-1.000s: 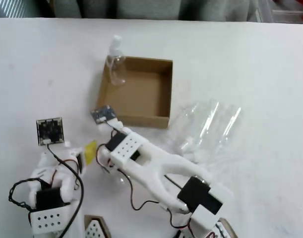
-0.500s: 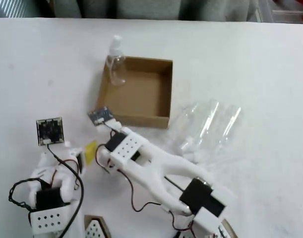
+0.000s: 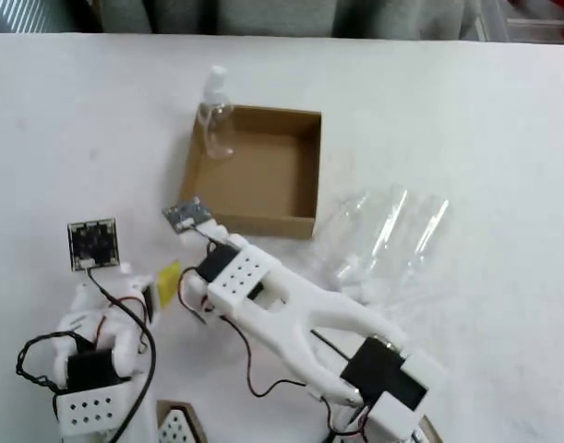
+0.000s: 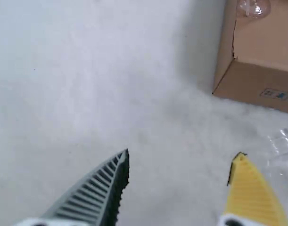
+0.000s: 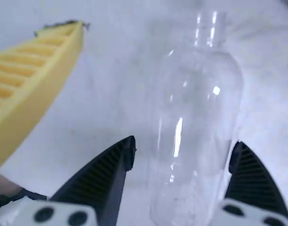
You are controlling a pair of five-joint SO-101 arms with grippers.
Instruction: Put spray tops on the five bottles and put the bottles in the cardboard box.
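Beside the near wall of the open brown cardboard box (image 3: 254, 224) on the white table (image 3: 466, 111), the high view has the long white right arm (image 3: 300, 305) stretched toward the box's near-left corner, with the smaller left arm (image 3: 97, 369) further out on that side. Over the last second the right arm's elbow end has slid a little away from the box and its wrist has crept along that near wall; the left arm and everything else have stayed put. One clear plastic bottle with a white spray top (image 3: 214, 111) stands in the box's far-left corner, and a heap of clear uncapped bottles (image 3: 392, 231) lies just off its near-right corner. From the left wrist, the left gripper (image 4: 181, 154) hangs over bare table short of the box, its grey and yellow fingers (image 4: 106, 188) wide apart with nothing between them. From the right wrist, the right gripper (image 5: 184, 143) has its black fingers (image 5: 106, 174) spread either side of a clear open-necked bottle (image 5: 195, 94), not closed on it. That small shift reads as lining up a grasp; one bottle looks done, the rest remain.
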